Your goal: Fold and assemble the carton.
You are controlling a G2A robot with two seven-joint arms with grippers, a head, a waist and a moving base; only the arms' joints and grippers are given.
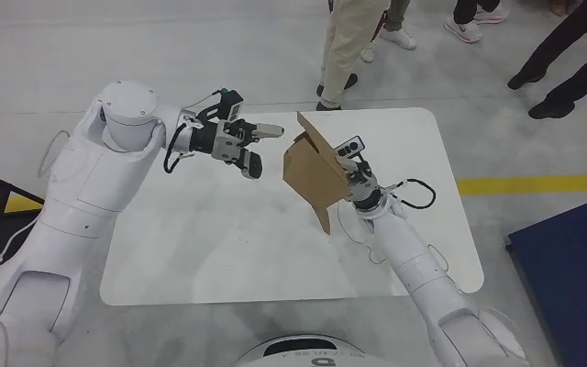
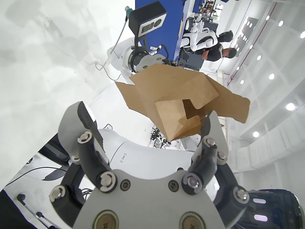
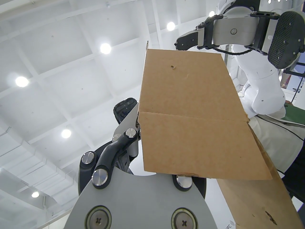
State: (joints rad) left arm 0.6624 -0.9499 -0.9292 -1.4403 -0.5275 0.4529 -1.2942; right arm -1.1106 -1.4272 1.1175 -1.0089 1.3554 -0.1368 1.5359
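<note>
Over the far half of the white table (image 1: 229,266), the brown carton (image 1: 312,170) is held up, partly folded, its flaps loose. The right gripper (image 1: 351,181) is clamped on one side of the carton. The left gripper (image 1: 266,150) sits just beside the opposite side, fingers spread wide, holding nothing.
</note>
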